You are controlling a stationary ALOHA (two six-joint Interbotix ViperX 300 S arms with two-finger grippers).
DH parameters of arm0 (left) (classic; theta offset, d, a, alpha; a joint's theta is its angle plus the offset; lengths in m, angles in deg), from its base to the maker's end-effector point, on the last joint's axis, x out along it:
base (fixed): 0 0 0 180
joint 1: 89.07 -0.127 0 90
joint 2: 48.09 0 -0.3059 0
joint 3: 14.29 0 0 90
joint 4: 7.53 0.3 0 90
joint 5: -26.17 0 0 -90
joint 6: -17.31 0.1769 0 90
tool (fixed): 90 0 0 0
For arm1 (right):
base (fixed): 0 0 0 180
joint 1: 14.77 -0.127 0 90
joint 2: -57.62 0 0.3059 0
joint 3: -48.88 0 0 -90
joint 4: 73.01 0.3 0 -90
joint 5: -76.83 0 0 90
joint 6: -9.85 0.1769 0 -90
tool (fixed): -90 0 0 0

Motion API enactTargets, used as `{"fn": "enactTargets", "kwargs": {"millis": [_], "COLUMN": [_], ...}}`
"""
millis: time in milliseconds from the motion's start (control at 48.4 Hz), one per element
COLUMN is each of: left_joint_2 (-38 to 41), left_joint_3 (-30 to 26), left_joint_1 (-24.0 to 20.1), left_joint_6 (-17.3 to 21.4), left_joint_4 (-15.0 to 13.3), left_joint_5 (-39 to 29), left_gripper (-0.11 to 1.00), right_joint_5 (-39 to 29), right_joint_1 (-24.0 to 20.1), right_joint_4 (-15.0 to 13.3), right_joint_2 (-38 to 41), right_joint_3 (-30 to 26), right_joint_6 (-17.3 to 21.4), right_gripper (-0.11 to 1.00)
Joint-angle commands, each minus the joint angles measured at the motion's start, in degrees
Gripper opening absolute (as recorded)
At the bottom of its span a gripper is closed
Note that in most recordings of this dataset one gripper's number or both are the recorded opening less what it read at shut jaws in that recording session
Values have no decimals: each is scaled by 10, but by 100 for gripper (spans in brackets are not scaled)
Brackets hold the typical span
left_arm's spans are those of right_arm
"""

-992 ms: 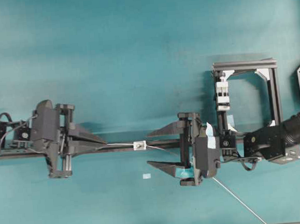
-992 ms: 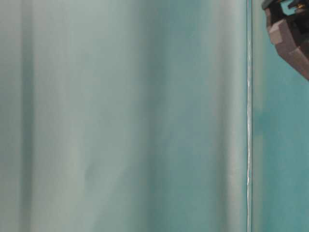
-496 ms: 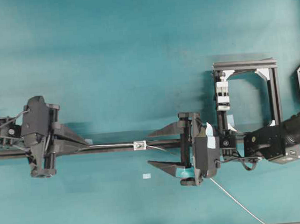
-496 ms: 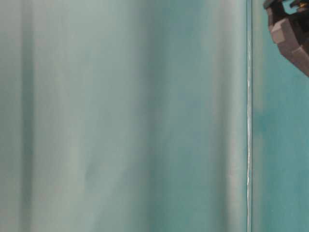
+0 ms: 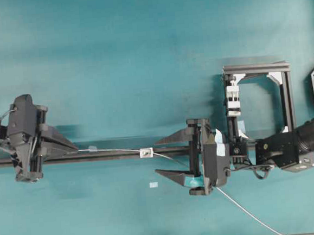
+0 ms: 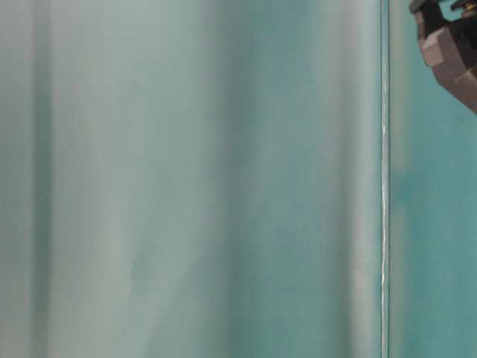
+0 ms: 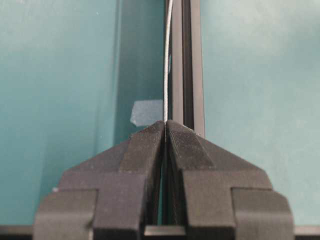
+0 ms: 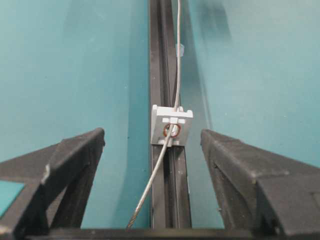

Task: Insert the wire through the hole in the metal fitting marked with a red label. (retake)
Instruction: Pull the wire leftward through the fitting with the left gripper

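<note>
One wire [image 8: 173,80], threaded through the hole [image 8: 171,130] of the metal fitting [image 8: 171,125] on the black rail [image 5: 116,153] (teal table [image 5: 141,53]); left pincer [image 7: 165,125] clamps its end, right pincer [image 8: 152,142] spread wide, flanking the fitting

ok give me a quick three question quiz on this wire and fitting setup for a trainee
1. True or false: the wire already passes through the hole in the metal fitting.
2. Which pincer is shut on the wire? A) the left pincer B) the right pincer
3. Fill in: the fitting sits on the black ____.

Key: 1 true. 2 A; the right pincer stands open, one finger on each side of the fitting, touching neither it nor the wire. 3 rail.
</note>
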Motion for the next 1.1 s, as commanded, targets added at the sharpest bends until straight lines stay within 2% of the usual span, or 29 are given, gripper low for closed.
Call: {"fn": "enactTargets", "kwargs": {"millis": [0,455,537,620,703,889,1075], "left_joint_2": [-15,-18,-18,-18,-18,-18,-19], "left_joint_3": [-3,-7,-7,-8,-8,-5,-4], "left_joint_1": [4,3,2,2,2,2,-13], "left_joint_6": [1,0,0,1,3,4,5], "left_joint_4": [3,5,5,4,5,5,5], "left_joint_5": [-2,-2,-1,-2,-1,1,0], "left_gripper": [-10,-10,-6,3,19,72,75], "right_joint_5": [2,2,2,2,2,2,2], "right_joint_1": [-2,-2,-2,-2,-2,-1,-2], "right_joint_4": [-2,-2,-2,-2,-2,-2,-2], "right_joint_2": [-18,-19,-18,-18,-19,-19,-19], "right_joint_3": [-3,-4,-4,-5,-5,-5,-4], "right_joint_6": [1,1,1,1,1,1,0], "right_gripper": [86,86,86,85,85,85,85]}}
